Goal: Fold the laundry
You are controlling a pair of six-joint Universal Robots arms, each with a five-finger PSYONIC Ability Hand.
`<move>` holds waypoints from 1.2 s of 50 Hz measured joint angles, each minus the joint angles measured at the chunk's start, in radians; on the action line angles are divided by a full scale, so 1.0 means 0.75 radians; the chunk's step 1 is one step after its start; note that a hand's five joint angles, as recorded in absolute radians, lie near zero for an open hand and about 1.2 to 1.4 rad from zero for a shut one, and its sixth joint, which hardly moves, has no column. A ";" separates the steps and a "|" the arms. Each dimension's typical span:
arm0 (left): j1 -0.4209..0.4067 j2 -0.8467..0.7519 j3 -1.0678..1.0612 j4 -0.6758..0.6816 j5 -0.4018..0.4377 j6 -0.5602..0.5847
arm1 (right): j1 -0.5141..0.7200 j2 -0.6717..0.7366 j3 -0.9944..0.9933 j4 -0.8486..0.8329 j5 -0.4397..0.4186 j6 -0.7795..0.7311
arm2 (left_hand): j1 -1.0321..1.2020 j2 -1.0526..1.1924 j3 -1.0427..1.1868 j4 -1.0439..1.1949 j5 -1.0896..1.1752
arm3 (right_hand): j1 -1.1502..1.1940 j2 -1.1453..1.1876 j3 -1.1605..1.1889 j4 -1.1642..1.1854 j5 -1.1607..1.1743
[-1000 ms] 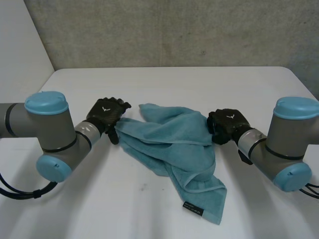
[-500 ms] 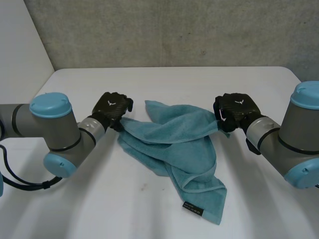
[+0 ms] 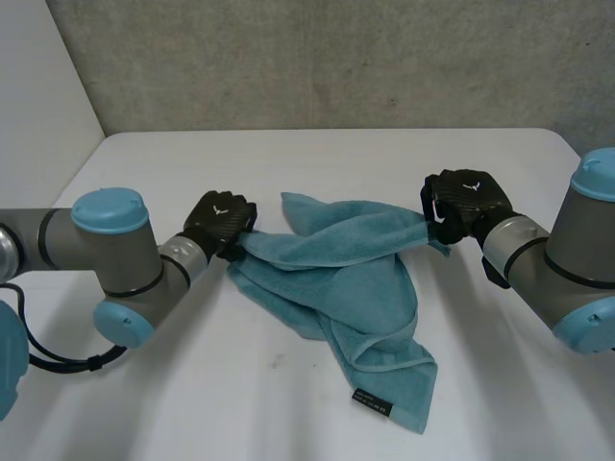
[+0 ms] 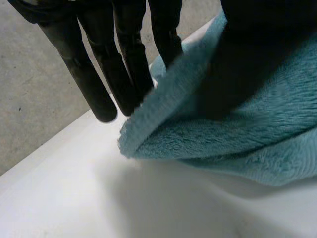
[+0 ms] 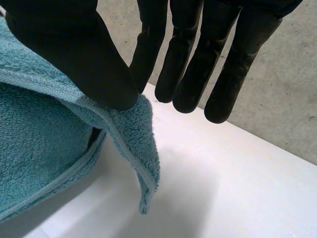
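Note:
A teal towel (image 3: 336,259) lies crumpled in the middle of the white table (image 3: 288,163), with a black label (image 3: 375,403) on the end nearest me. My left hand (image 3: 221,219) pinches the towel's left corner. In the left wrist view its thumb presses the towel (image 4: 237,134) against the straight fingers (image 4: 124,64). My right hand (image 3: 463,204) holds the towel's right corner. In the right wrist view the thumb (image 5: 74,54) clamps the hemmed corner (image 5: 138,148) against a finger. The towel's upper edge runs between both hands, slightly raised.
A grey wall (image 3: 336,58) stands behind the table's far edge. The table's left edge (image 3: 82,168) slants away beside a pale wall. Bare tabletop lies in front of both arms and behind the towel.
My left hand has closed its fingers and thumb on the towel's left corner. My right hand has risen with its corner, lifting the upper edge between the hands.

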 measured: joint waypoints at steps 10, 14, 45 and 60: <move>0.000 -0.022 0.145 0.182 -0.092 0.007 | 0.013 0.107 -0.211 -0.006 0.028 -0.006 | 0.097 0.209 0.222 0.221 0.160 | 0.000 0.003 0.005 0.006 0.000; -0.001 0.049 0.244 0.363 -0.167 0.005 | 0.014 0.145 -0.479 -0.027 0.086 -0.008 | 0.097 0.210 0.223 0.221 0.160 | 0.046 0.003 0.006 0.006 0.006; -0.059 0.844 -0.374 0.466 -0.288 0.106 | 0.089 -0.202 -0.087 0.080 0.154 0.139 | 0.097 0.214 0.228 0.227 0.160 | -0.786 -1.005 -1.018 -1.038 -0.998; -0.185 0.930 -0.401 0.315 -0.291 0.367 | 0.272 -0.113 -0.065 0.336 0.102 0.750 | 0.097 0.215 0.228 0.227 0.160 | -0.893 -1.121 -1.145 -1.161 -1.116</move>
